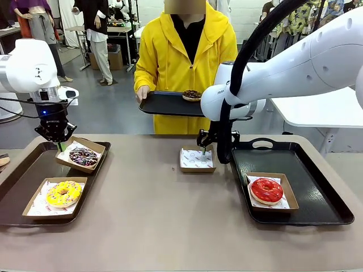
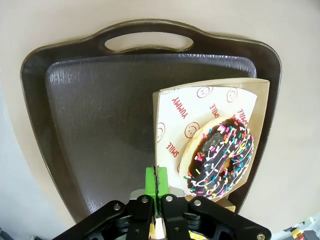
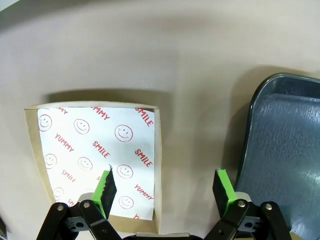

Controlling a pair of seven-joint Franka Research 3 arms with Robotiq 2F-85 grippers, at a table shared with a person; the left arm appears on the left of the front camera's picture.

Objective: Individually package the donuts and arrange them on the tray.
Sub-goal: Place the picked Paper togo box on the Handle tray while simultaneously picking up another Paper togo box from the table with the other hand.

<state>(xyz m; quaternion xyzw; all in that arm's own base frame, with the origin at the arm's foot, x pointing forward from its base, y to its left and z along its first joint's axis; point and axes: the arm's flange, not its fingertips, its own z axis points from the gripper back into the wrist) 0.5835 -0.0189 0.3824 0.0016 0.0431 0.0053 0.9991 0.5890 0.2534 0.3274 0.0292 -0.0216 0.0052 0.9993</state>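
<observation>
On the left tray, a chocolate sprinkled donut lies in a paper-lined box. My left gripper is shut on that box's near-left edge; the left wrist view shows the pads pinching the box rim beside the donut. In front of it a yellow donut lies in its own box. A red donut sits boxed on the right tray. My right gripper is open over an empty box, its wall between the fingers. A person holds a black tray carrying another chocolate donut.
The empty box rests on the bare tan table, just left of the right tray. The left tray's floor lies bare beside the held box. The person in yellow stands at the far edge.
</observation>
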